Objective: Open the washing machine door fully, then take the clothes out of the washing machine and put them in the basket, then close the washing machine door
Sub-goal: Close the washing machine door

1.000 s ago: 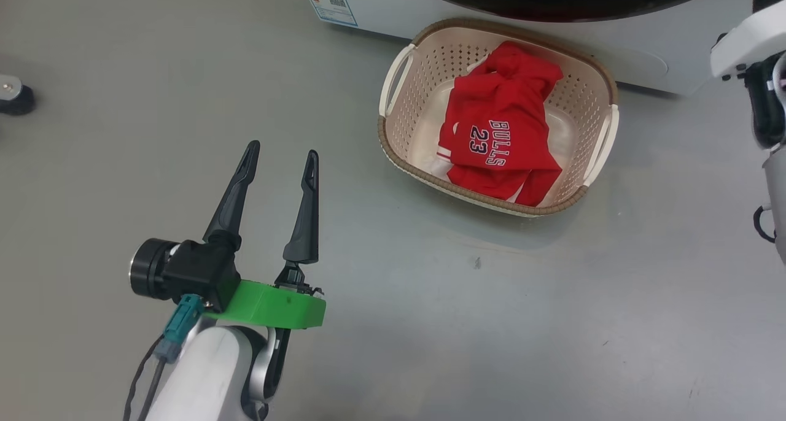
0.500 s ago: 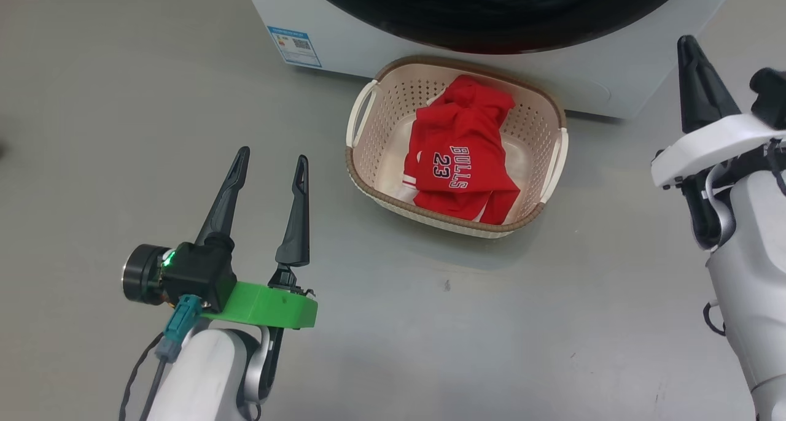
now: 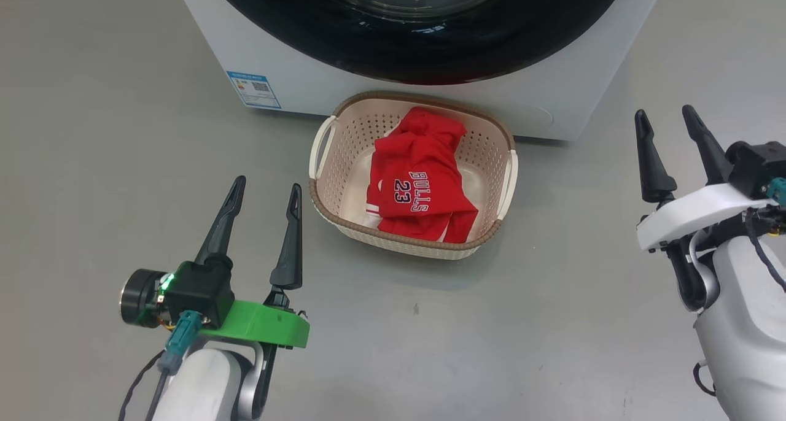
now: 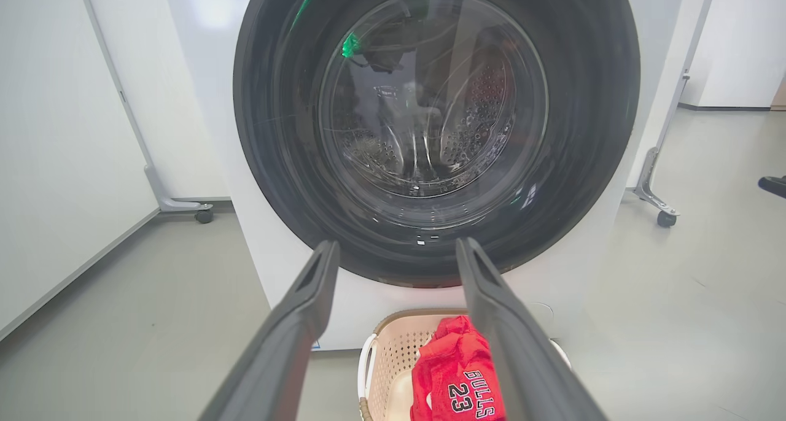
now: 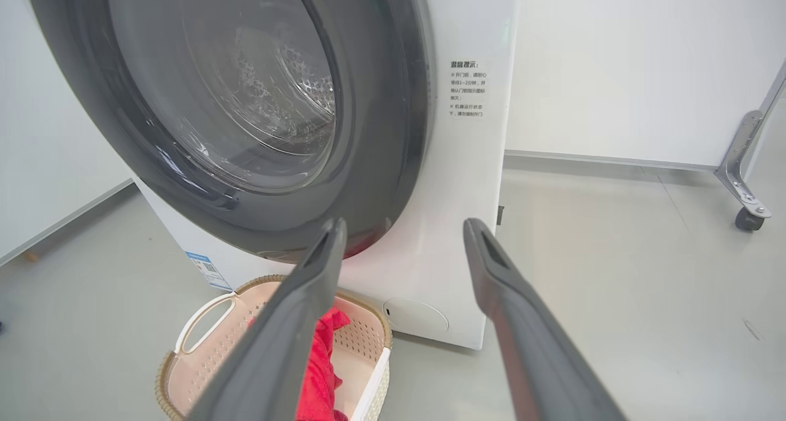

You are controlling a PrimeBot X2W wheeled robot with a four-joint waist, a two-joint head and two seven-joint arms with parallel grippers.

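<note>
Long, tapering black jaws crown each glossy white forearm (image 3: 196, 384); the left wrist wears a bright green bracket (image 3: 258, 326), a black cylindrical camera (image 3: 144, 289) with a green light (image 3: 164, 280), and a teal plug (image 3: 183, 328) trailing dark cable (image 3: 138, 378).

You've got a plain grey floor (image 3: 491, 347): smooth, soft glare, faint scuffs, one dark speck (image 3: 416, 309) near centre. White partition panels (image 4: 61, 132) stand far left and far right on grey metal legs (image 5: 740, 163) with small black castors (image 4: 666, 218). Light is even and diffuse, shadows weak.
</note>
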